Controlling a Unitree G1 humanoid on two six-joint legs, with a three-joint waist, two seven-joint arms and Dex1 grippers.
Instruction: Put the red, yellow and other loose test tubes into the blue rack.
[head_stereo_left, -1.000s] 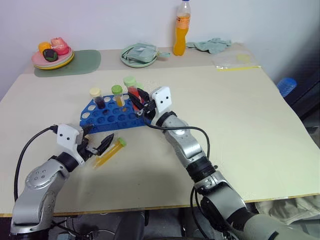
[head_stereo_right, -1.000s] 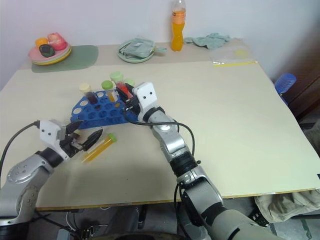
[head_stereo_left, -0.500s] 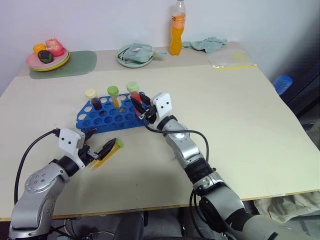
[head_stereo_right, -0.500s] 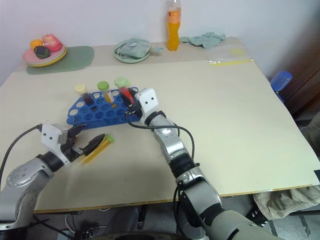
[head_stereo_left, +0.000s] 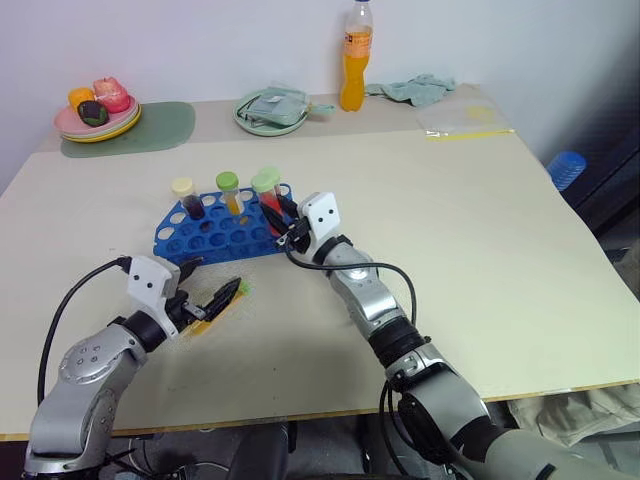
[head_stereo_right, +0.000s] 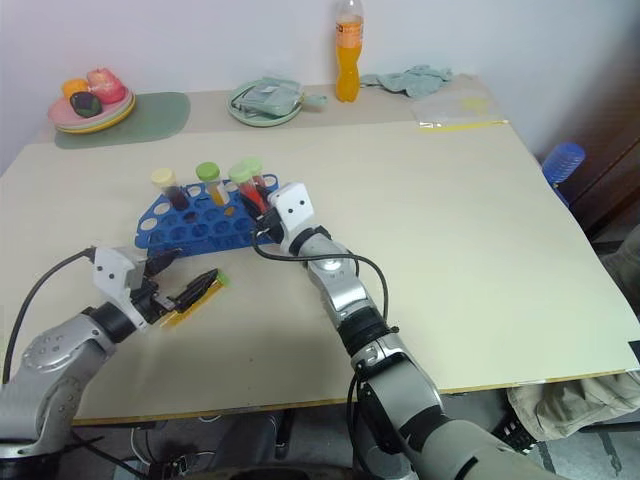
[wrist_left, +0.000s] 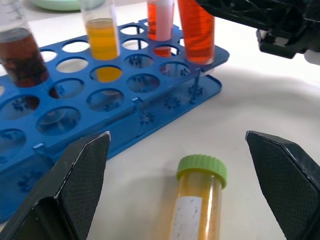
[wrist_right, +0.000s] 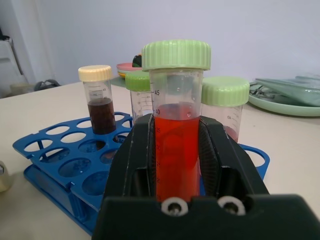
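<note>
The blue rack, a bright blue rectangular holder whose top plate is pierced with rows of round holes, sits on the cream tabletop and holds upright capped tubes of dark brown, yellow and red liquid. The right gripper is clamped on a green-capped red tube at the rack's right end. The left gripper stands wide apart on either side of a yellow tube lying on the tabletop just in front of the rack.
</note>
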